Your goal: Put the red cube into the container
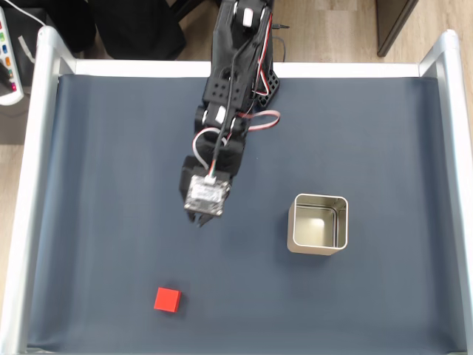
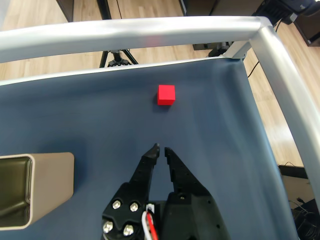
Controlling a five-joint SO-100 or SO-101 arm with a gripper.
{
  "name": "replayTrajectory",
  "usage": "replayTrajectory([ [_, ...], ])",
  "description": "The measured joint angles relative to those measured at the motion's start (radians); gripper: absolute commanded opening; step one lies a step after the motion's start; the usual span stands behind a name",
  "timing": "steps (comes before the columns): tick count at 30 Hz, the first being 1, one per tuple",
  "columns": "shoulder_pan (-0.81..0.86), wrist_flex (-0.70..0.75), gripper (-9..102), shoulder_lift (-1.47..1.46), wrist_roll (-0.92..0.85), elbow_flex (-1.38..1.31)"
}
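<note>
My hand is nearly closed with nothing in it, hovering over the surface, red cube sitting free at 7 o'clock, container empty at 3 o'clock, so basically everything's left: grab, carry, drop.

Gripper: black, rising from the bottom edge, fingertips nearly together, apparently holding nothing.
Red cube: on the dark mat, well beyond the fingertips.
Container: silver tin, left edge, partly cropped.
</note>
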Motion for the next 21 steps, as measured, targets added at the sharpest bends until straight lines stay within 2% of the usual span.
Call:
replayTrajectory([
  [12,0.089,-0.331,31,-0.298,-0.026,-0.069],
  [17,0.101,-0.483,35,-0.437,-0.046,-0.097],
  [21,0.101,-0.531,35,-0.569,-0.048,-0.19],
])
